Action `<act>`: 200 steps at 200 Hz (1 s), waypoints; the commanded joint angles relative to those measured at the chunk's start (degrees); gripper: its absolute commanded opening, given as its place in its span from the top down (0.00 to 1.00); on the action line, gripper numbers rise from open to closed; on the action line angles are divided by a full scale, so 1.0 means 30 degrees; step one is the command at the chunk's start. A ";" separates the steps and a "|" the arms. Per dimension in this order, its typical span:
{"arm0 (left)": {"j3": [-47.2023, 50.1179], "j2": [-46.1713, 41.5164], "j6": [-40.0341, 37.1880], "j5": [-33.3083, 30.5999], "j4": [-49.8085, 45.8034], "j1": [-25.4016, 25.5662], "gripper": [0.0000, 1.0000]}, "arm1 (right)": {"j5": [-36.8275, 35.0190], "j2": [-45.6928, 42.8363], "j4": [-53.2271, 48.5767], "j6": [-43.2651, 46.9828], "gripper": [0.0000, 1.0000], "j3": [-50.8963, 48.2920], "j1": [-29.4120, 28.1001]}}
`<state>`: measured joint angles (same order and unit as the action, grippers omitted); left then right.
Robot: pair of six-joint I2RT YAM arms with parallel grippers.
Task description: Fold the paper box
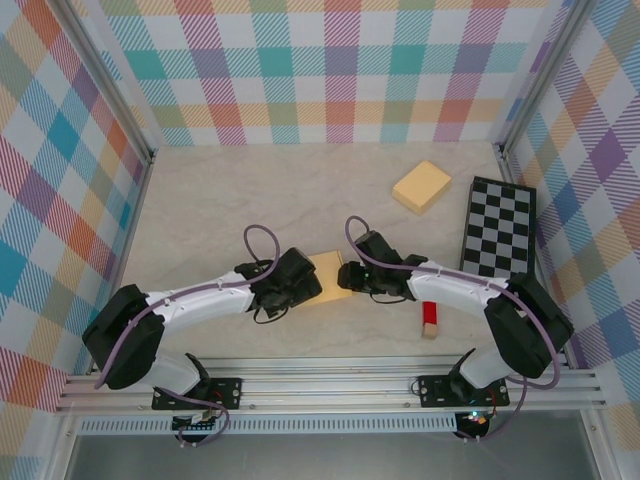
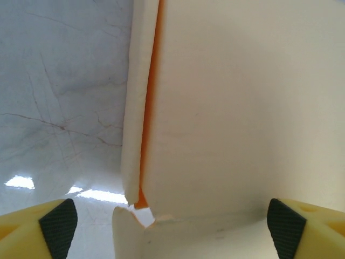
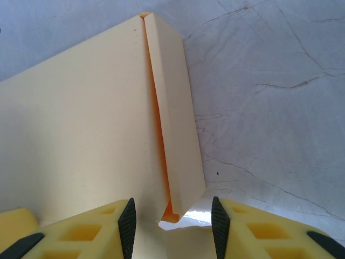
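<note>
**At near centre, the box lies between two grippers**

Far right on the table [image 1: 230, 200], a second box [image 1: 421, 186] in the same cream lies closed. Just right of it, a checkerboard [image 1: 499, 228] lies flat along the right wall. Nearer, beside the right forearm, a red block [image 1: 430, 312] lies with a small wooden piece [image 1: 430, 331] touching its near end. All of these lie to the right of the box [image 1: 328, 272] and apart from it. Plaid walls close the left, far and right sides.

Both arms reach in from their bases at the near edge. Their elbows point out toward the side walls and their forearms angle inward, so the wrists come at the box from left and right. Seen from its wrist, the left gripper [image 2: 172, 224] has its jaws spread wide. One pad [image 2: 58, 221] hangs over bare table clear of the cardboard, and the other [image 2: 285, 226] is in front of the broad panel. The right gripper [image 3: 172, 221] has its jaws partway apart, with the near corner of a narrow flap between its fingers [image 3: 128, 226]. Whether they pinch it I cannot tell.

The box lies low on the table at near centre, pale cream outside. A narrow flap lies folded along one edge of the broad panel. The thin slit between them shows an orange inner face. Anything inside is hidden.
</note>
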<state>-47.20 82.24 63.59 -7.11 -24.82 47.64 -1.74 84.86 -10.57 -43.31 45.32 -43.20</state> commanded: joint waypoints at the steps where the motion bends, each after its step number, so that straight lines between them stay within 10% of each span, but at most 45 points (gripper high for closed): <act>1: -0.0548 0.0061 0.0780 0.0409 0.0859 -0.0683 0.01 | -0.0034 -0.0224 -0.0405 -0.0070 0.56 -0.0392 -0.0158; 200: -0.3158 0.4667 0.3231 0.1083 -0.0047 -0.1319 0.00 | 0.0444 0.0322 0.0367 0.0520 0.58 -0.0828 -0.0395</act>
<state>-56.16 95.07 72.86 -3.49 -23.57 44.60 -0.91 85.73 -9.74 -42.63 43.75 -43.94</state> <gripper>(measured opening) 0.997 0.420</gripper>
